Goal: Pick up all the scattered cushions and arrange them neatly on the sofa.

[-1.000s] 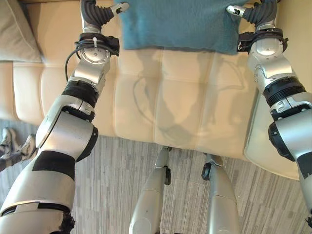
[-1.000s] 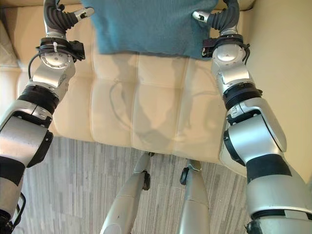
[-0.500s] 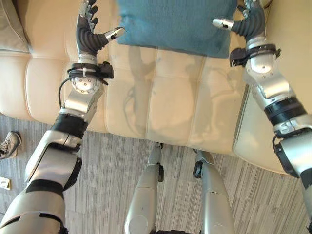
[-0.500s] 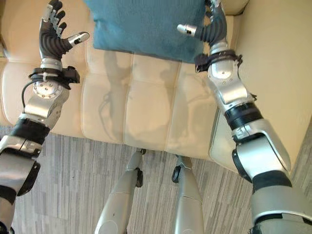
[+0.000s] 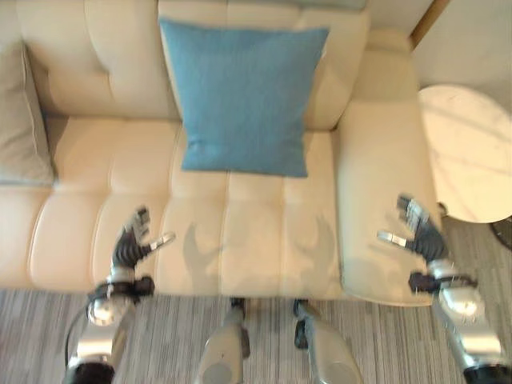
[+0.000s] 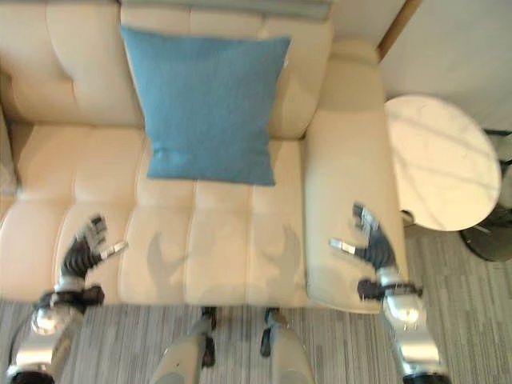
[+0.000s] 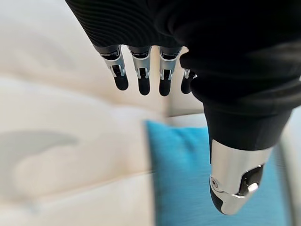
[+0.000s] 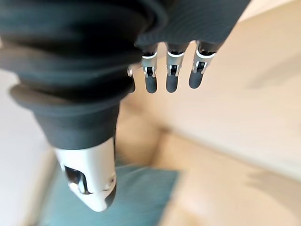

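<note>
A blue cushion (image 5: 242, 98) leans upright against the backrest of the cream sofa (image 5: 104, 160), its lower edge resting on the seat. A beige cushion (image 5: 22, 120) lies at the sofa's left end. My left hand (image 5: 131, 247) hovers open over the front of the seat, well below the blue cushion. My right hand (image 5: 419, 234) is open above the sofa's right armrest (image 5: 376, 184). Both hands are empty, with fingers (image 7: 141, 75) straight in the left wrist view and fingers (image 8: 171, 70) straight in the right wrist view. The blue cushion (image 7: 188, 174) shows past the left hand.
A round white side table (image 5: 468, 152) stands to the right of the sofa's armrest. Grey striped flooring (image 5: 168, 344) runs along the sofa's front edge.
Both hands have let go of the blue cushion and drawn back toward the sofa's front edge. The camera has pulled back, showing the whole cushion against the backrest.
</note>
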You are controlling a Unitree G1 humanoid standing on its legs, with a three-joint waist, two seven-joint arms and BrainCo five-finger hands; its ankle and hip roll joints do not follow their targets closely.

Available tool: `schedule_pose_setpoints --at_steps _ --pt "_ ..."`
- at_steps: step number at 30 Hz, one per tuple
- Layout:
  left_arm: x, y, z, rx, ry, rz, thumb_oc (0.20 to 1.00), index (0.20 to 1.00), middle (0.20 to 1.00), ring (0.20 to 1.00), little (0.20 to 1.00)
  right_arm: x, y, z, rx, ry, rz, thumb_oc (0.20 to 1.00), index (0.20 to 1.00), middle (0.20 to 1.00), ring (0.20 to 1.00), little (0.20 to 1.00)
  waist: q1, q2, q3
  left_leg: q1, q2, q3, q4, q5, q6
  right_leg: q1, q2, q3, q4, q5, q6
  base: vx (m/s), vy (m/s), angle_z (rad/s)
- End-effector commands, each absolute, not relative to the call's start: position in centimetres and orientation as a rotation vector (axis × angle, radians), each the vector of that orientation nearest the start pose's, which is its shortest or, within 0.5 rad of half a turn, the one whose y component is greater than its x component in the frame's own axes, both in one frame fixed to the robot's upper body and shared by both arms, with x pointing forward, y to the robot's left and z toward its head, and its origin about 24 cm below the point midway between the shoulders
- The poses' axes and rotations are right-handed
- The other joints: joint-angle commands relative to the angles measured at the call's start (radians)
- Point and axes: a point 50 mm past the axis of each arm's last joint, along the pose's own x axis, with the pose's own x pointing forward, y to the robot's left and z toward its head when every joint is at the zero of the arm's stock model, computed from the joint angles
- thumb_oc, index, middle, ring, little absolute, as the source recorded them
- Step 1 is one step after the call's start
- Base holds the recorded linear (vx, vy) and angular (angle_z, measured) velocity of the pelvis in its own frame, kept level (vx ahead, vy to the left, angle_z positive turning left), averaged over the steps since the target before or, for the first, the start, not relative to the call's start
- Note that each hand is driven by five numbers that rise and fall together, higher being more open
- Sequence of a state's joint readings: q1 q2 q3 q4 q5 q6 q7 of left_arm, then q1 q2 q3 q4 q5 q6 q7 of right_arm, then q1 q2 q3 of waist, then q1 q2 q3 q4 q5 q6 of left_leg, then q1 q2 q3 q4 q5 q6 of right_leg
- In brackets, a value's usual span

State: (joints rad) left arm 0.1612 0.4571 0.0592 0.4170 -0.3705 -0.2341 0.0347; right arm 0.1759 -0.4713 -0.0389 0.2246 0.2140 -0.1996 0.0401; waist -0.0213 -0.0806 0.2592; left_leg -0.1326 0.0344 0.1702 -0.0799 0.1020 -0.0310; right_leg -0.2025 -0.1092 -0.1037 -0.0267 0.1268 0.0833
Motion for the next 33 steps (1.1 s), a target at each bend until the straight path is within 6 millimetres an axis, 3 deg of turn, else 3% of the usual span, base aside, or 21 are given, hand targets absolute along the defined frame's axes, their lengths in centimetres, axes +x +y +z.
schedule_pose_setpoints --at_steps 1,3,5,7,8,9,10,13,14,15,16,17,18,19,20,21,22,23,24,26,33 --pt "17.2 30.0 -4.3 0.166 0.385 0.255 1.000 1.000 1.000 1.000 1.000 19.1 -26.5 -1.8 -0.329 0.289 0.006 1.000 1.000 1.000 1.000 1.000 -0.021 0.019 -0.099 0.041 -0.023 0.003 0.013 -0.088 -0.010 0.030 -0.028 -0.019 0.051 -0.058 0.095 -0.01 0.108 -0.39" --pt "15.5 29.7 -6.1 0.183 0.482 0.244 1.000 1.000 1.000 1.000 1.000 17.6 -26.4 -4.2 -0.334 0.403 -0.001 1.000 1.000 1.000 1.000 1.000 -0.031 0.021 -0.124 0.079 -0.028 0.023 -0.006 -0.091 -0.006 0.049 -0.029 -0.006 0.035 -0.041 0.104 -0.08 0.103 -0.45" --pt "14.4 29.1 -7.3 0.186 0.539 0.231 1.000 1.000 1.000 1.000 1.000 16.6 -26.2 -6.1 -0.349 0.489 -0.013 1.000 1.000 1.000 1.000 1.000 -0.049 0.018 -0.129 0.097 -0.028 0.050 -0.007 -0.100 -0.004 0.035 -0.032 0.027 0.043 0.033 0.133 -0.23 0.069 -0.46" --pt "14.9 28.9 -7.2 0.194 0.535 0.219 1.000 1.000 1.000 1.000 1.000 16.5 -26.1 -6.6 -0.346 0.511 -0.021 1.000 1.000 1.000 1.000 1.000 -0.049 0.023 -0.120 0.097 -0.020 0.052 -0.007 -0.089 -0.002 0.034 -0.027 0.042 0.070 0.016 0.133 -0.21 0.022 -0.77" --pt "15.5 28.6 -7.2 0.214 0.536 0.195 1.000 1.000 1.000 1.000 1.000 16.3 -25.9 -7.2 -0.317 0.533 -0.044 1.000 1.000 1.000 1.000 1.000 -0.049 0.037 -0.109 0.089 -0.003 0.051 -0.007 -0.065 0.001 0.048 -0.004 0.048 0.193 -0.057 0.117 -0.20 0.027 -0.28" --pt "15.5 28.6 -7.2 0.214 0.536 0.196 1.000 1.000 1.000 1.000 1.000 16.3 -25.9 -7.2 -0.316 0.533 -0.044 1.000 1.000 1.000 1.000 1.000 -0.048 0.037 -0.111 0.086 -0.003 0.052 -0.007 -0.064 0.001 0.044 -0.004 0.048 0.192 -0.055 0.116 -0.40 0.030 0.01" --pt "16.1 28.8 -7.1 0.261 0.537 0.179 1.000 1.000 1.000 1.000 1.000 15.9 -25.4 -8.0 -0.297 0.560 -0.041 1.000 1.000 1.000 1.000 1.000 -0.040 0.051 -0.114 0.079 0.018 0.059 -0.007 -0.049 0.006 0.074 0.006 0.031 0.361 -0.129 0.094 -0.21 0.000 0.09" --pt "16.3 28.7 -7.2 0.274 0.548 0.172 1.000 1.000 1.000 1.000 1.000 15.5 -25.5 -8.6 -0.299 0.594 -0.048 1.000 1.000 1.000 1.000 1.000 -0.035 0.045 -0.132 0.064 0.018 0.053 -0.007 -0.031 0.004 0.116 0.026 0.051 0.448 -0.138 0.094 -0.23 -0.058 -0.05" --pt "16.4 28.6 -7.3 0.281 0.552 0.175 1.000 1.000 1.000 1.000 1.000 15.4 -25.5 -8.7 -0.311 0.601 -0.053 1.000 1.000 1.000 1.000 1.000 -0.028 0.042 -0.141 0.052 0.018 0.049 -0.007 -0.015 0.000 0.141 0.044 0.067 0.448 -0.131 0.093 -0.24 -0.123 0.16" --pt "16.5 28.2 -7.4 0.282 0.552 0.169 1.000 1.000 1.000 1.000 1.000 15.4 -25.4 -8.9 -0.318 0.612 -0.053 1.000 1.000 1.000 1.000 1.000 -0.019 0.035 -0.144 0.030 0.020 0.048 -0.007 0.008 -0.006 0.184 0.069 0.076 0.386 -0.184 0.069 -0.40 -0.197 0.09" --pt "16.9 28.0 -7.5 0.283 0.552 0.168 1.000 1.000 1.000 1.000 1.000 15.6 -25.7 -8.8 -0.318 0.612 -0.074 1.000 1.000 1.000 1.000 1.000 -0.002 0.023 -0.145 -0.054 0.029 0.047 -0.007 0.069 -0.036 0.249 0.104 0.073 0.221 -0.308 0.019 -0.58 -0.259 0.17" --pt "17.3 27.9 -7.2 0.301 0.539 0.157 1.000 1.000 1.000 1.000 1.000 16.2 -26.0 -8.3 -0.326 0.583 -0.081 1.000 1.000 1.000 1.000 1.000 -0.004 0.030 -0.140 -0.124 0.049 0.043 -0.007 0.115 -0.070 0.239 0.140 0.089 0.140 -0.326 -0.010 -0.50 -0.217 0.24" --pt "17.3 27.9 -7.2 0.301 0.539 0.157 1.000 1.000 1.000 1.000 1.000 16.2 -26.0 -8.3 -0.326 0.583 -0.081 1.000 1.000 1.000 1.000 1.000 -0.006 0.031 -0.142 -0.128 0.050 0.041 -0.007 0.116 -0.070 0.237 0.141 0.088 0.138 -0.325 -0.011 -0.63 -0.177 0.80" --pt "18.0 27.7 -6.9 0.314 0.510 0.165 1.000 1.000 1.000 1.000 1.000 17.0 -26.6 -7.7 -0.365 0.566 -0.085 1.000 1.000 1.000 1.000 1.000 -0.001 0.040 -0.095 -0.177 0.063 0.009 0.013 0.155 -0.122 0.208 0.147 0.080 0.127 -0.302 -0.021 -0.55 -0.081 0.51" --pt "18.2 27.6 -6.7 0.314 0.502 0.156 1.000 1.000 1.000 1.000 1.000 17.4 -26.7 -7.3 -0.375 0.548 -0.077 1.000 1.000 1.000 1.000 1.000 -0.002 0.032 -0.080 -0.176 0.039 -0.031 0.053 0.115 -0.107 0.192 0.135 0.074 0.125 -0.284 -0.019 -0.55 -0.079 0.27" --pt "18.2 27.6 -6.7 0.314 0.502 0.156 1.000 1.000 1.000 1.000 1.000 17.4 -26.7 -7.3 -0.375 0.547 -0.077 1.000 1.000 1.000 1.000 1.000 -0.003 0.035 -0.081 -0.180 0.041 -0.032 0.056 0.115 -0.107 0.190 0.137 0.074 0.124 -0.282 -0.019 -0.41 -0.034 -0.18" --pt "17.9 27.4 -6.9 0.313 0.508 0.144 1.000 1.000 1.000 1.000 1.000 17.2 -26.4 -7.3 -0.366 0.545 -0.062 1.000 1.000 1.000 1.000 1.000 -0.017 0.013 -0.084 -0.168 0.018 -0.071 0.156 0.039 -0.073 0.165 0.104 0.054 0.112 -0.242 -0.009 -0.22 -0.022 0.05" --pt "17.9 27.4 -6.9 0.313 0.508 0.144 1.000 1.000 1.000 1.000 1.000 17.2 -26.4 -7.3 -0.366 0.545 -0.062 1.000 1.000 1.000 1.000 1.000 -0.017 0.014 -0.085 -0.169 0.018 -0.071 0.157 0.039 -0.073 0.164 0.104 0.054 0.112 -0.242 -0.009 -0.36 -0.023 0.25" --pt "17.5 27.4 -7.1 0.306 0.518 0.140 1.000 1.000 1.000 1.000 1.000 16.7 -26.5 -7.7 -0.368 0.570 -0.051 1.000 1.000 1.000 1.000 1.000 -0.025 -0.008 -0.085 -0.135 0.005 -0.086 0.249 -0.051 -0.050 0.151 0.068 0.051 0.095 -0.207 -0.010 -0.20 0.001 0.22" --pt "16.9 27.1 -7.6 0.295 0.546 0.124 1.000 1.000 1.000 1.000 1.000 16.3 -26.7 -7.7 -0.379 0.576 -0.037 1.000 1.000 1.000 1.000 1.000 -0.037 -0.011 -0.103 -0.043 0.009 -0.080 0.268 -0.135 -0.043 0.154 0.052 0.043 0.053 -0.182 -0.006 -0.17 0.021 0.10" --pt "16.0 27.0 -8.2 0.304 0.580 0.117 1.000 1.000 1.000 1.000 1.000 15.8 -26.6 -8.0 -0.377 0.597 -0.027 1.000 1.000 1.000 1.000 1.000 -0.056 0.017 -0.141 0.071 0.008 -0.096 0.118 -0.124 -0.045 0.168 0.067 0.036 0.023 -0.166 0.001 0.01 0.067 0.21"
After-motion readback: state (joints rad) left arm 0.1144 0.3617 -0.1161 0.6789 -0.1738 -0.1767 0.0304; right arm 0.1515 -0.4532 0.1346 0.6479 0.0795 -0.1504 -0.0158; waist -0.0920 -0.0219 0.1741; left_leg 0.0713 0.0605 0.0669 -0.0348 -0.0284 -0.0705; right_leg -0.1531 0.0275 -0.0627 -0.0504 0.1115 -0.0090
